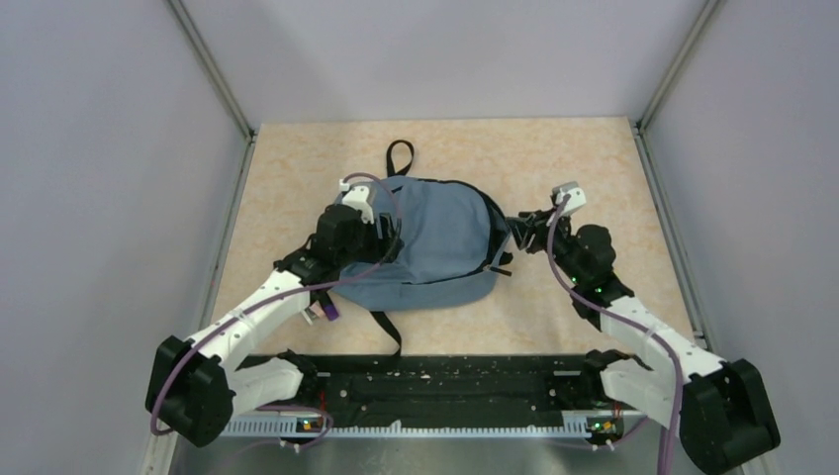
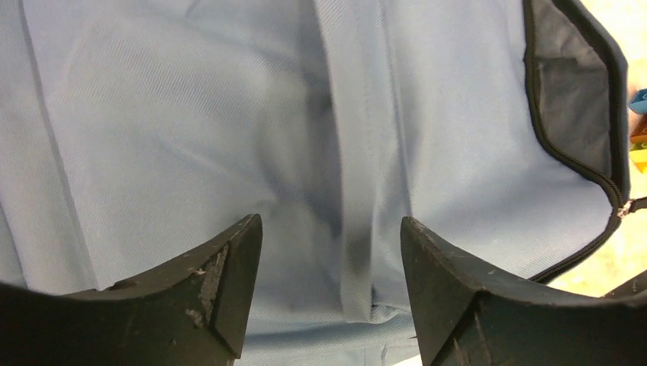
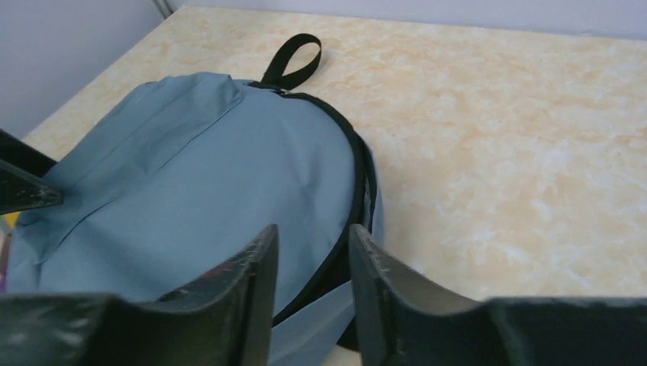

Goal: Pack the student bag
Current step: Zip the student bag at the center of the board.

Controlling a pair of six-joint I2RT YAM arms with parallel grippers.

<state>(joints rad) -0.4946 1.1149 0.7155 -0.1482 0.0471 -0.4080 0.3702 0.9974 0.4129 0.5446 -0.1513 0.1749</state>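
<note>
White-shelled left arm (image 1: 252, 307) and right arm (image 1: 643, 332), jointed by bulky black motor housings, trail purple cables (image 1: 676, 401); small lights (image 1: 309, 425) glow at their bases. Left gripper (image 2: 329, 223) and right gripper (image 3: 313, 229) carry scuffed black wedge-shaped fingers (image 2: 221, 282).

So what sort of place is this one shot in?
Likely a lab robot cell: plain grey walls box in a beige tabletop, with two arms bolted to a black rail.

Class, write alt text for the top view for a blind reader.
A grey-blue bag lies flat on a beige table, loop pointing away. The left tool is over its left side, the right tool at its right edge.
</note>
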